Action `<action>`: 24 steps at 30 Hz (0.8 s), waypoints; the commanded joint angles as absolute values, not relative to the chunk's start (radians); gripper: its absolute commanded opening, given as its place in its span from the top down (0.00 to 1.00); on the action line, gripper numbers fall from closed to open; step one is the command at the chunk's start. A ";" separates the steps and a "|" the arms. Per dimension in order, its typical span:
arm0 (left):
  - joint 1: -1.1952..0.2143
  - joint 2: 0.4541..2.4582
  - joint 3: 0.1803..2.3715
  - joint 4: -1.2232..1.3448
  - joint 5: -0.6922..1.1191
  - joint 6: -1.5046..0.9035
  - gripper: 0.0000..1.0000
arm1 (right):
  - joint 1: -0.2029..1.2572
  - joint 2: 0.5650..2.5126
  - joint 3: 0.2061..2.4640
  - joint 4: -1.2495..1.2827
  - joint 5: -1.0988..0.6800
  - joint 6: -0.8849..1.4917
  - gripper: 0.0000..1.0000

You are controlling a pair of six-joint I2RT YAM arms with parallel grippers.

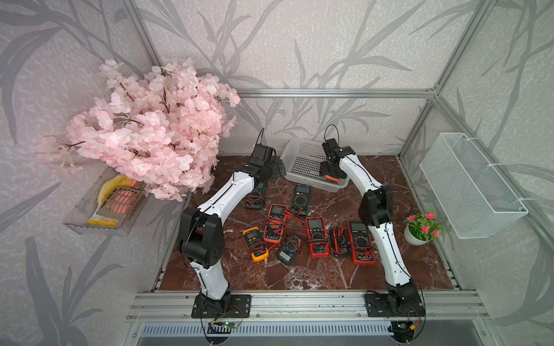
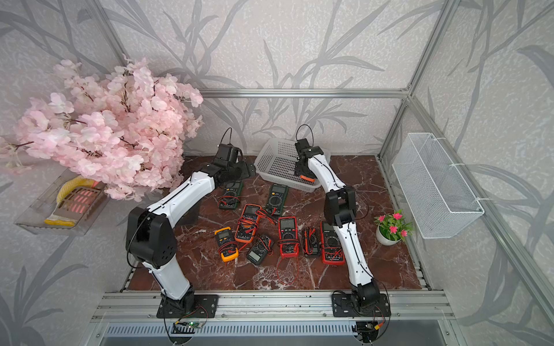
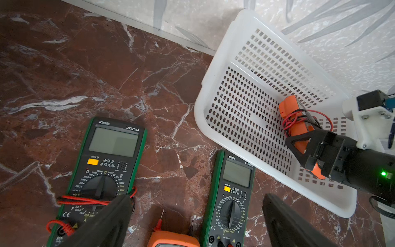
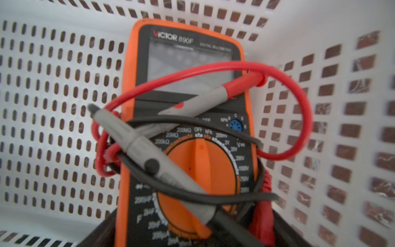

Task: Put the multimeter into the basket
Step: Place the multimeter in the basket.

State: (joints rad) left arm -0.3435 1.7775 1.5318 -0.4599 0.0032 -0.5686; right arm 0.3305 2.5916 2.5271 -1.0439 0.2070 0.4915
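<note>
The low white perforated basket (image 1: 299,155) (image 2: 274,157) stands at the back of the marble table. My right gripper (image 1: 329,173) (image 2: 303,171) (image 3: 302,142) (image 4: 193,235) reaches into it, shut on an orange multimeter (image 1: 332,178) (image 3: 288,107) (image 4: 188,36) wrapped in red and black leads. The meter is tilted, its display end low inside the basket (image 3: 245,96) (image 4: 53,107); whether it touches the floor I cannot tell. My left gripper (image 1: 277,170) (image 2: 246,171) (image 3: 195,213) hovers open and holds nothing, over the table left of the basket.
Several more multimeters lie on the table: two green ones (image 3: 111,162) (image 3: 233,192), an orange one (image 1: 275,223), a yellow one (image 1: 255,244), red ones (image 1: 317,236). A small flower pot (image 1: 421,227) stands right; a wire-mesh basket (image 1: 470,185) hangs on the right wall. Pink blossoms (image 1: 150,131) overhang back left.
</note>
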 commanded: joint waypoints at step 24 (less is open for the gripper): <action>-0.337 1.705 1.476 -0.463 0.056 -0.531 0.00 | 0.327 2.458 2.593 -1.139 0.245 0.542 0.01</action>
State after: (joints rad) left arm -0.3363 1.7386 1.4872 -0.4416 0.0505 -0.5594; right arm 0.3283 2.5671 2.5980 -1.1294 0.2672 0.5312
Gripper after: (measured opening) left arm 0.999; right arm 0.992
